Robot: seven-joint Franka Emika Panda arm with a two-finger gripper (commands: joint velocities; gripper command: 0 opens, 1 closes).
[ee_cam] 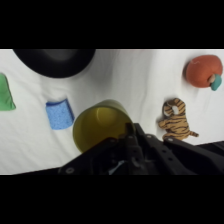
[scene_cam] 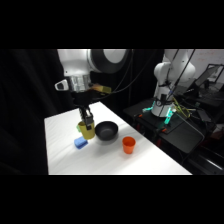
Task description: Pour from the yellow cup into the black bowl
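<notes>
We judge the yellow cup point(ee_cam: 100, 129) light, stiff and slick, so the gripper point(scene_cam: 87, 122), seemingly clamped on its rim, should hold firmly.

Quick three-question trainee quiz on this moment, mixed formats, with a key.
1. True or false: the end effector grips the yellow cup.
2. In the side view, which stands right beside the yellow cup? A) orange cup B) black bowl C) tiger toy
3. Fill in: the object lying on the table just below the yellow cup in the side view is a blue ___.

Key: 1 true; 2 B; 3 block.
</notes>
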